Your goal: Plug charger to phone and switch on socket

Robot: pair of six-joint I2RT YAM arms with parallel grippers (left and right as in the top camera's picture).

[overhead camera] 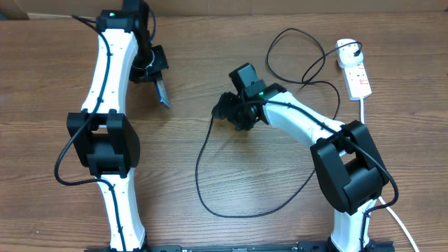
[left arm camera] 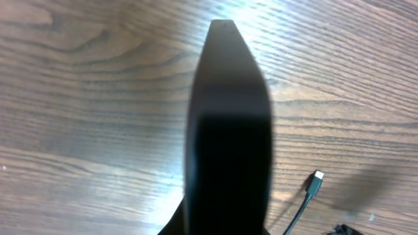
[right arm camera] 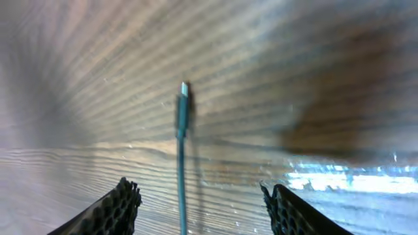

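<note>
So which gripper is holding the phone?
The left gripper, shut on the phone; the right gripper is open, straddling the charger on the table.

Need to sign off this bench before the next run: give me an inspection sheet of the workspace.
Surface: wooden table, bare grain, no spills seen.
Job's things: phone in the left arm's grip, edge-on from overhead, screen not visible. The charger has its connector tip lying loose on the wood, not in the phone. The socket sits at the far right; its switch state is too small to tell.
Clutter: nothing seen.
Grippers: left gripper shut on the phone; right gripper open, fingers either side of the charger behind its tip.
Cables: charger loops widely across the table; the socket's white cord runs toward the near edge.
Surroundings: plain brown backdrop past the far edge.
</note>
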